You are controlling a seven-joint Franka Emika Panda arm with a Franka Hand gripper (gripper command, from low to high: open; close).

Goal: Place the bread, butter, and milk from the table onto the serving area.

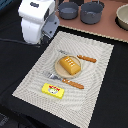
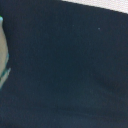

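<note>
The bread [image 1: 70,65], a golden loaf, lies on the round tan plate [image 1: 56,70] in the middle of the striped cream serving area [image 1: 95,95]. The butter [image 1: 53,90], a flat yellow box with a red mark, lies on the mat near its front edge. My gripper [image 1: 33,31] shows as a white hand above the black table [image 1: 117,85], just off the mat's far corner at the exterior view's left. Its fingers are hidden. The milk does not show in the exterior view. The wrist view shows black table [image 2: 70,65] and a pale, teal-edged sliver [image 2: 3,55], which I cannot identify.
A fork [image 1: 52,76] and an orange-handled knife [image 1: 75,84] [image 1: 86,58] lie beside the plate. The reddish-brown counter [image 1: 107,25] at the back holds two dark pots [image 1: 68,10] [image 1: 92,12] and a pale bowl [image 1: 123,17].
</note>
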